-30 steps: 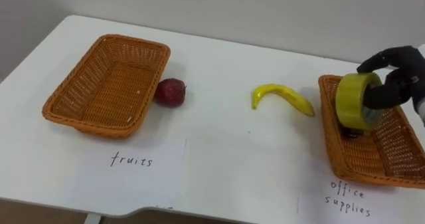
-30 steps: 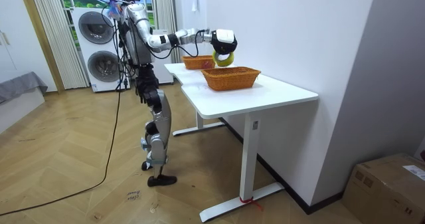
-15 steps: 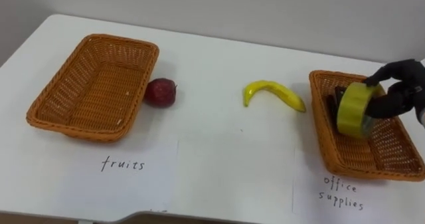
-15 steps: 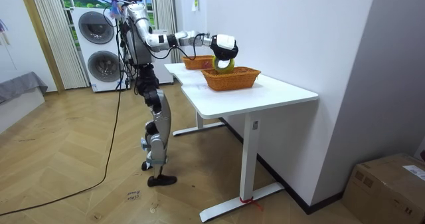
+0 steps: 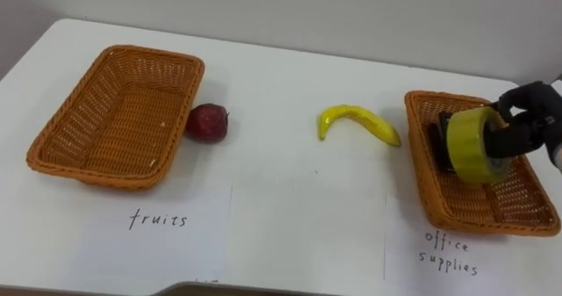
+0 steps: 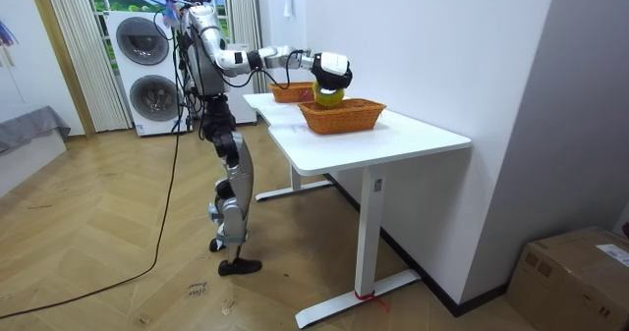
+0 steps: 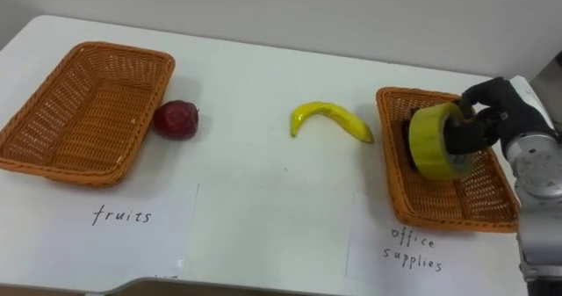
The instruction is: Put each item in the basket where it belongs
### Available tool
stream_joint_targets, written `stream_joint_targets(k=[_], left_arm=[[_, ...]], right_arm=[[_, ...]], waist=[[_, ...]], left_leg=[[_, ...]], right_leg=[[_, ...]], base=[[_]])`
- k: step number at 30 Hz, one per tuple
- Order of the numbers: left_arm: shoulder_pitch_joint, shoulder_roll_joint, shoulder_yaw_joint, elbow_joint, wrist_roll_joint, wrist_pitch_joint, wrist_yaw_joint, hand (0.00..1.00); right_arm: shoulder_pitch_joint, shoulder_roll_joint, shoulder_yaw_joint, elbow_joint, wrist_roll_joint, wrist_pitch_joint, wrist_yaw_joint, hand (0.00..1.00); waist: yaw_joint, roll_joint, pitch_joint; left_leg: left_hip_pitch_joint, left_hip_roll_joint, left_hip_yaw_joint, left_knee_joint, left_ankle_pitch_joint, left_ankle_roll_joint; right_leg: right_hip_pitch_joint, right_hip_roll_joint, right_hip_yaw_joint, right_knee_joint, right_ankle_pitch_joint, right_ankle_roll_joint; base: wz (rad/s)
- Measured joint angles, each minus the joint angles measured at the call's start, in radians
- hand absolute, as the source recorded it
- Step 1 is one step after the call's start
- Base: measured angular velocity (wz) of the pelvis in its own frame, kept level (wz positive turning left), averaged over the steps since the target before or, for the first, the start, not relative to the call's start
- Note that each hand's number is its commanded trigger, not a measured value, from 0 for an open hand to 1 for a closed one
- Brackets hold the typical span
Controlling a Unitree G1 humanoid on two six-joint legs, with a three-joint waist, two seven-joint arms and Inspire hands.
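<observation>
Left eye view, read from your left: the left basket (image 5: 110,120) is empty. The red apple (image 5: 207,122) lies on the counter (image 5: 281,76), touching or just beside that basket's right wall. The banana (image 5: 356,120) lies on the counter between the two baskets, nearer the right basket (image 5: 514,199) but apart from it. Paper sheets with handwritten labels (image 5: 158,219) lie in front of each basket.

At the right, your right hand (image 5: 531,111) is curled round the yellow tape roll (image 5: 470,144) and holds it on edge inside the right basket. The roll sits low over a dark item (image 5: 439,136) that already lies at the basket's far end. You cannot tell whether the roll rests on the weave or on that item.

Step in hand, by judgement: placing the tape roll. Both fruits are unsorted, so the task is at an early stage. The next move calls for you to relax the fingers, let the roll settle, and lift the hand clear of the rim without dragging the roll. The roll could tip or run along the weave on release.

Against the frame a second ago, the roll has come down little, if at all, and was already within the basket; the room view shows little change. The leftward shift of both baskets is the camera's own.
</observation>
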Motion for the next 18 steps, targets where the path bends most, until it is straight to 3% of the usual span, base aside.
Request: stream_joint_targets(k=[18], left_arm=[[0.0,0.001,-0.003,0.008,-0.018,0.0,0.0,0.0]], right_arm=[[0.0,0.0,0.001,0.009,-0.015,0.0,0.006,1.0]], waist=[[0.001,0.012,0.0076]], left_leg=[[-0.002,0.001,0.0,-0.001,-0.001,-0.001]], right_leg=[[-0.002,0.001,0.0,0.0,0.0,0.0]], base=[[0.0]])
